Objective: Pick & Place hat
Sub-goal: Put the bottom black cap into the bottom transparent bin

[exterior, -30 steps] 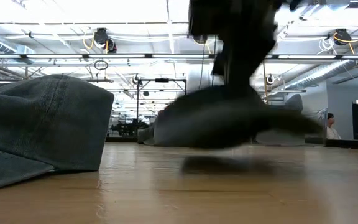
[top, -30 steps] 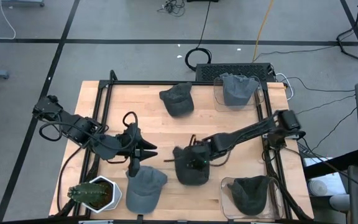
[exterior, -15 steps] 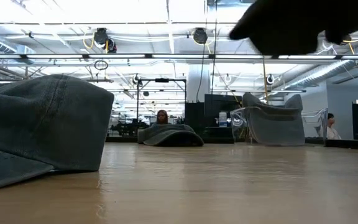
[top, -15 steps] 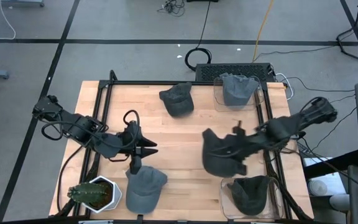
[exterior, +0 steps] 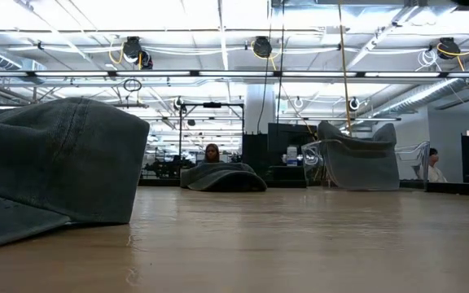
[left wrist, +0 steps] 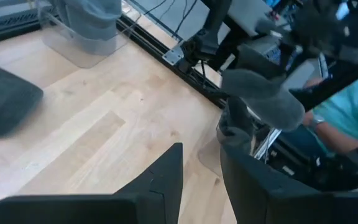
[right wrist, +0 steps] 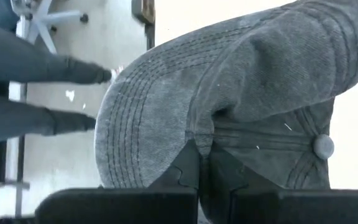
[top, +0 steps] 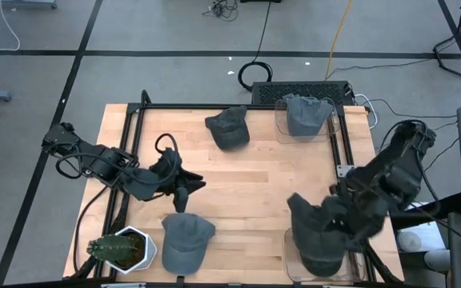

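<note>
- Hat (top: 317,224) hangs pinched in the right hand (top: 344,210), whose fingers are clamped on its crown, just above the clear bin (top: 290,240) at the table's (top: 246,176) near right corner.
- Pick looks done; lowering and letting go remain.
- Left hand (top: 189,187) waits part-open and empty at the left.

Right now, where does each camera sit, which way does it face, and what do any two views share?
High view: overhead, straight down; both arms, right tool carrying a hat.
Low view: tabletop height, level across; near hat, no arm.
Left wrist view: looks past its own fingers across the wood.
Right wrist view: its shut tool pinching that hat.
Shared: the left wrist view also shows the carried hat.
</note>
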### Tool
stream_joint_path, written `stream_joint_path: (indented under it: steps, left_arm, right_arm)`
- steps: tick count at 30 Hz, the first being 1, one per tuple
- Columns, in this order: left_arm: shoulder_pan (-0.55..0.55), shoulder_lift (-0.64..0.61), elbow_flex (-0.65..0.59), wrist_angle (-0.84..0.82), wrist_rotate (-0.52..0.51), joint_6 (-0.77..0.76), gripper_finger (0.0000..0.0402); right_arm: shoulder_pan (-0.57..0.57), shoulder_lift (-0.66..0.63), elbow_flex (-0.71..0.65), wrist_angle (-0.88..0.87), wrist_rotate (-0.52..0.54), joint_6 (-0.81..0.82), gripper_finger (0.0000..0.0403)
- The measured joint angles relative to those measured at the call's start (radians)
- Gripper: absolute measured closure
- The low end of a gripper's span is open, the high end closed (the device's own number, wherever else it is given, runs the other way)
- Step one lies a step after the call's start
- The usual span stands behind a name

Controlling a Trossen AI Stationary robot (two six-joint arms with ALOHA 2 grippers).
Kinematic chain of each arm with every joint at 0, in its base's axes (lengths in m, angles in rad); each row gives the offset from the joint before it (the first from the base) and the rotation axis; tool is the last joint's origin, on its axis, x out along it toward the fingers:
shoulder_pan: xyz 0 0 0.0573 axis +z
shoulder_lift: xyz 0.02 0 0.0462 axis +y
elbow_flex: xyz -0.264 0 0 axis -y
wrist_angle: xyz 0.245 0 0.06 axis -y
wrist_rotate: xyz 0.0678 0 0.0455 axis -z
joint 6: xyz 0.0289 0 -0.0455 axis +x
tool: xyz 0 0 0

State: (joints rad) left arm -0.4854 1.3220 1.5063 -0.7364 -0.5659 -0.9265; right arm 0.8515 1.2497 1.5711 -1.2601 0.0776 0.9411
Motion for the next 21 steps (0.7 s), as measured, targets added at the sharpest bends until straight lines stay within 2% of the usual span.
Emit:
stream_joint_path:
  steps: [6,12,21]
  left_arm:
    - [0.0,0.0,0.0,0.001,-0.054,-0.06,0.0286]
    - [0.004,0.0,0.0,0.001,-0.066,-0.055,0.0286]
    - [0.018,0.0,0.0,0.001,-0.064,-0.044,0.0286]
  right_arm:
    - [0.156,0.087,0.0,-0.065,0.005,0.107,0.0403]
    - [0.26,0.201,0.0,-0.168,0.15,0.198,0.0403]
    - [0.353,0.366,0.0,-0.104,0.163,0.19,0.0403]
